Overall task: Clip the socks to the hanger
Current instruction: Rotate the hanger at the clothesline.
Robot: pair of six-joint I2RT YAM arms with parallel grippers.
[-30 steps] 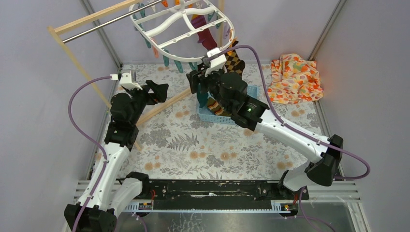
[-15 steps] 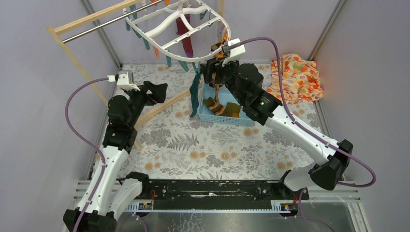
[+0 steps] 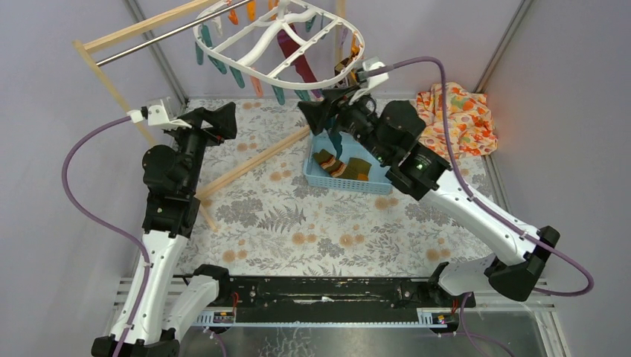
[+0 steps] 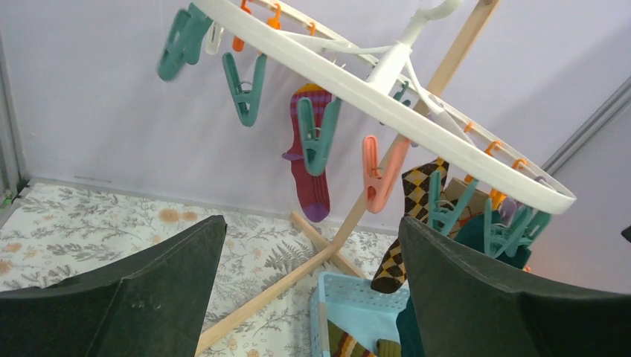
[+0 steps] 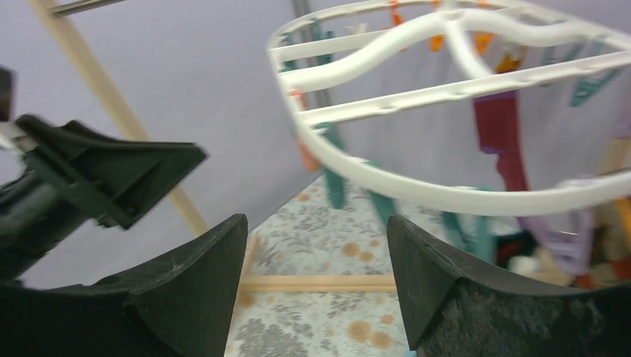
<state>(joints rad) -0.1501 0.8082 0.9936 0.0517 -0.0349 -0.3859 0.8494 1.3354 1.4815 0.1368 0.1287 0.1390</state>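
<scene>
Both grippers empty by the hanger at the desk's far edge

The left gripper [image 4: 309, 223] and right gripper [image 5: 316, 219] are spread wide, grasping nothing; the white clip hanger [image 4: 357, 85] carries a maroon sock [image 4: 309, 160], an argyle sock [image 4: 405, 223] and seemingly a dark teal sock [image 3: 335, 140]; spare socks [image 3: 327, 160] lie in the blue basket [image 3: 338, 181]; they look light and limp, so pinch at the cuff.

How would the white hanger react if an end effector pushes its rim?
It would probably swing and tilt: the hanger hangs from one centre hook and sits slanted. Its thin plastic frame looks stiff but light. The clips dangle, so they may wobble.
</scene>
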